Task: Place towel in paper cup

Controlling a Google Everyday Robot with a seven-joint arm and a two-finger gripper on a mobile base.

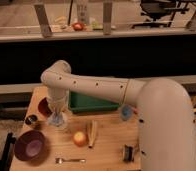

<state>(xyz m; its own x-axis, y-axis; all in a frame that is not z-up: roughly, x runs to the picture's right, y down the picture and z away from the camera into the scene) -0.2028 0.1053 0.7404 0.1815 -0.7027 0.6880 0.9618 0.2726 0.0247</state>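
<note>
The white robot arm (91, 89) reaches left across the wooden desk (108, 142), elbow bent downward, end effector (57, 113) at the pale paper cup (59, 123); grip state cannot be told.

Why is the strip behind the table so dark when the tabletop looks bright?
Camera view: light falls on the wooden table and the white arm, while the band behind lies in shadow. The gripper hangs low at the table's left, near the purple bowl.

Purple bowl (30, 145), fork (70, 160), banana (92, 133) and green tray (91, 103) are laid out on the wooden table (111, 136); the gripper (57, 113) is hung over its left side.
</note>
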